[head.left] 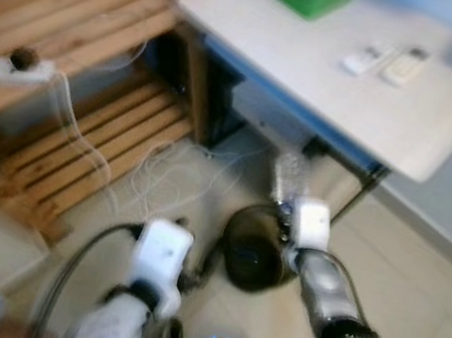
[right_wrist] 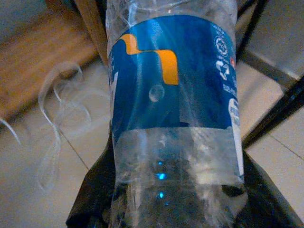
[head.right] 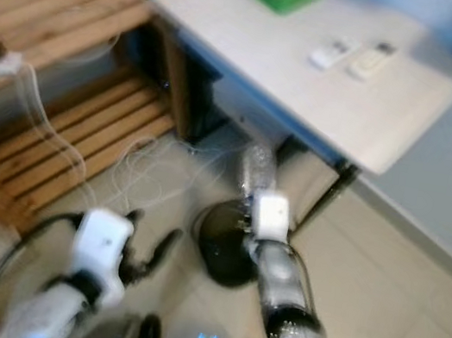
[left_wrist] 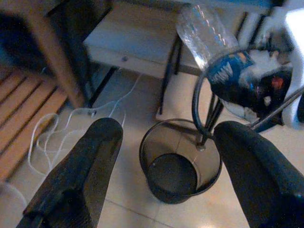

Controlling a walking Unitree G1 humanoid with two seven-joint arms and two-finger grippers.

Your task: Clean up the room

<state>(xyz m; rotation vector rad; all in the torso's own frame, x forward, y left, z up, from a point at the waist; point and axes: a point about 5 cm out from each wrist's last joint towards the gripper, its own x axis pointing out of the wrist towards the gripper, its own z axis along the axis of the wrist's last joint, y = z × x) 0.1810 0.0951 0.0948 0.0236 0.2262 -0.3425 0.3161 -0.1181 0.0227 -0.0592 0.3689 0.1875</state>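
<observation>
Tiled floor lower centre carries a black wire wastebasket (left_wrist: 179,164), and I have the right gripper (head.left: 286,199) pinching a clear plastic bottle (right_wrist: 171,114) just above it, ready to drop, while the left gripper (left_wrist: 166,175) hangs spread nearby.

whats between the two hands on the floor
In the left eye view, the black wire bin stands on the tiles between the open left hand and the right hand, which holds a plastic bottle above its rim.
</observation>
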